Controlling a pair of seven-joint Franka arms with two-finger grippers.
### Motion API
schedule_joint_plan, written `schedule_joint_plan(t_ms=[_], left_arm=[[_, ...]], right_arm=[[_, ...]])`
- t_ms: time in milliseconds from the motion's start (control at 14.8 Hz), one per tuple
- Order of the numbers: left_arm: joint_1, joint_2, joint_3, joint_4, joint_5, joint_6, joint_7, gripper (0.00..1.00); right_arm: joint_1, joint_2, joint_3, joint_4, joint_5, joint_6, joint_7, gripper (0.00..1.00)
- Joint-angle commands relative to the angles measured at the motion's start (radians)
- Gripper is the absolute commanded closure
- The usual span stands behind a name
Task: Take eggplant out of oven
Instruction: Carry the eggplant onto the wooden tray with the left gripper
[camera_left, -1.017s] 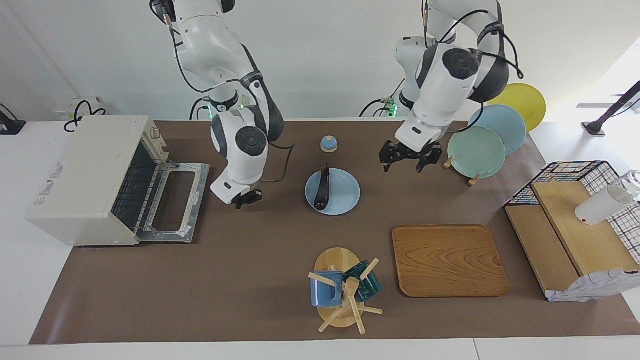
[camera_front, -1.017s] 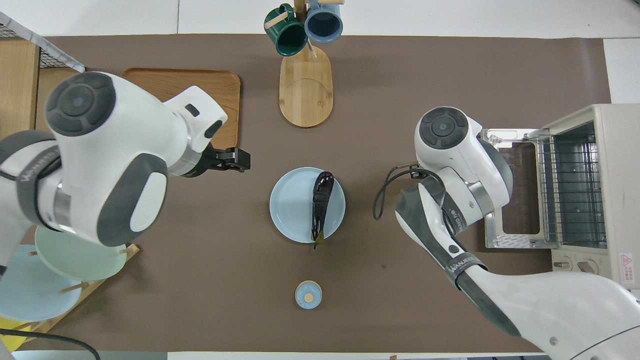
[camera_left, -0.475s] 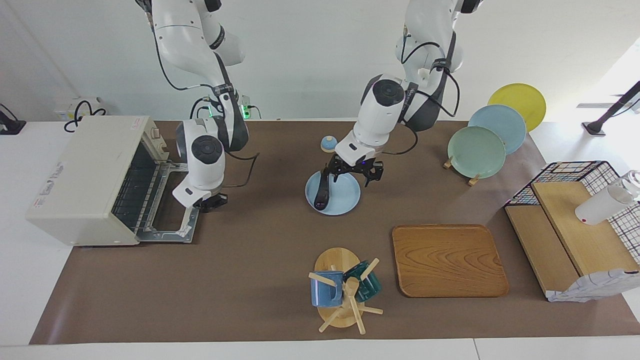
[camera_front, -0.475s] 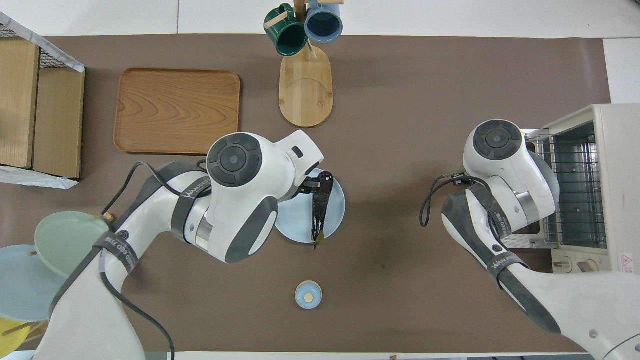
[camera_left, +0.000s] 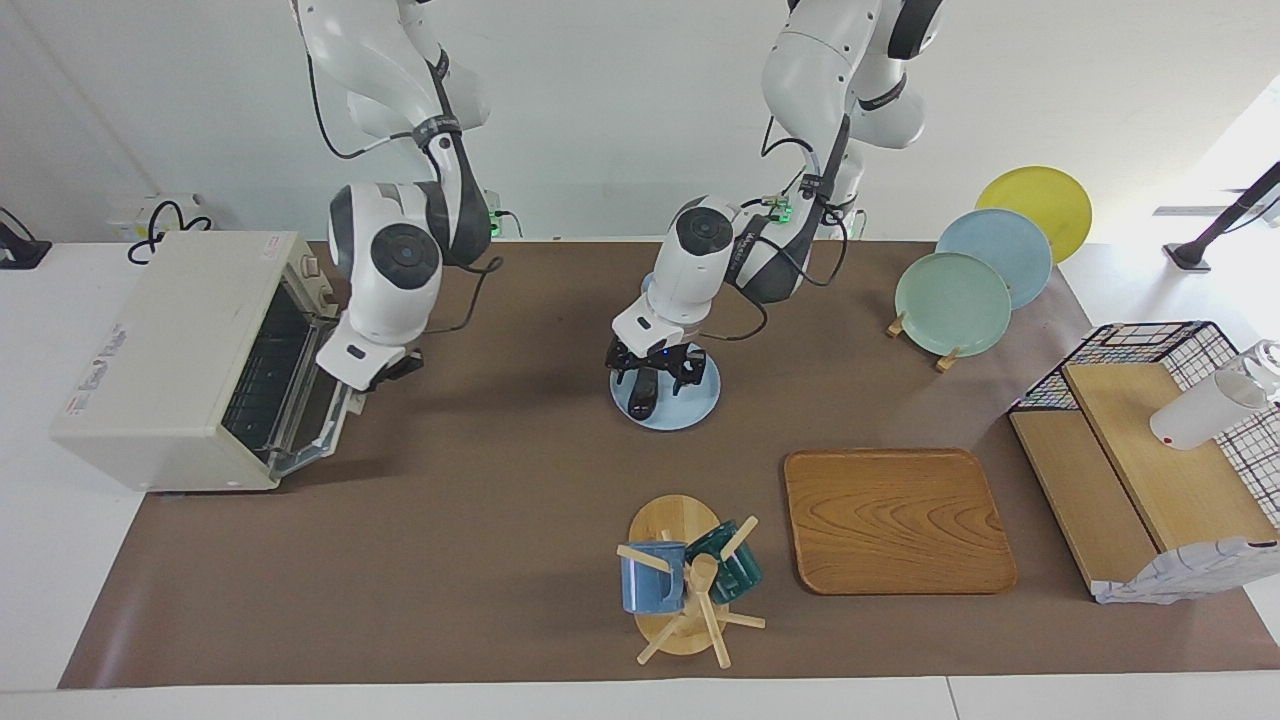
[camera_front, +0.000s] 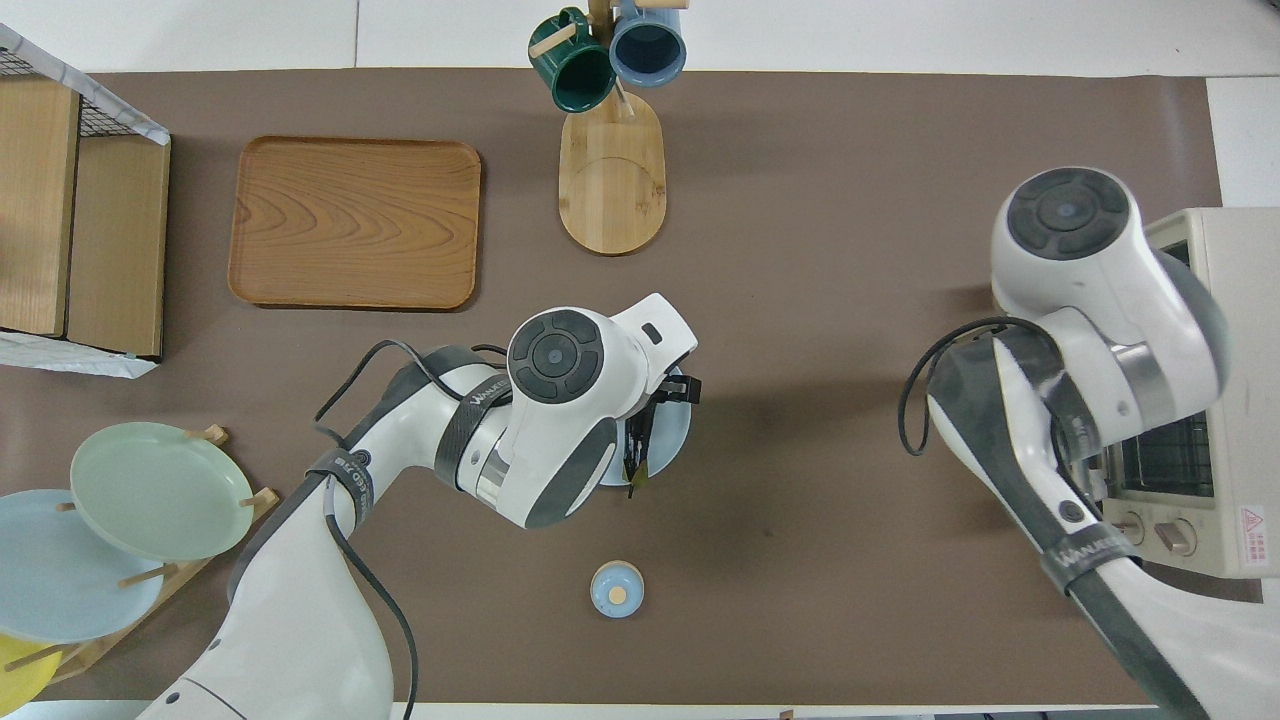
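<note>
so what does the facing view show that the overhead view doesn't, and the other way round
Only the facing view shows the oven door, tilted part-way up, with the right gripper at its upper edge. It also shows the yellow plate whole.

Only the overhead view shows the eggplant's thin stem end poking out past the left arm, and the oven's knobs.

Both show the light blue plate under the eggplant, the wooden tray and the mug rack.

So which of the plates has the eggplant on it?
The light blue plate lying flat mid-table, under the left gripper, holds the eggplant. The green plate, blue plate and yellow plate stand in the rack.
</note>
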Motion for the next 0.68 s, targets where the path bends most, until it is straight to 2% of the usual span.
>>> schedule_joint_plan(t_ms=[0,136,271,542,610], left_arm=[[-0.015,-0.006,0.018,-0.041,-0.018,0.057,0.005,0.00],[-0.013,-0.006,0.018,-0.041,-0.018,0.054,0.008,0.07],[-0.009,-0.006,0.018,-0.039,-0.016,0.049,0.011,0.22],[-0.004,-0.006,0.018,-0.041,-0.016,0.043,0.024,0.54],[-0.001,-0.007,0.019,-0.039,-0.016,0.041,0.024,0.63]], right_arm=[[-0.102,-0.041,-0.009,-0.003,-0.021,0.003,-0.126,1.00],[-0.132,-0.064,-0.009,-0.003,-0.020,-0.012,-0.155,1.00],[-0.131,-0.075,-0.009,0.026,0.031,-0.047,-0.156,1.00],[-0.123,-0.073,-0.006,0.240,0.172,-0.268,-0.155,1.00],[-0.128,-0.075,-0.006,0.299,0.233,-0.314,-0.159,0.92]])
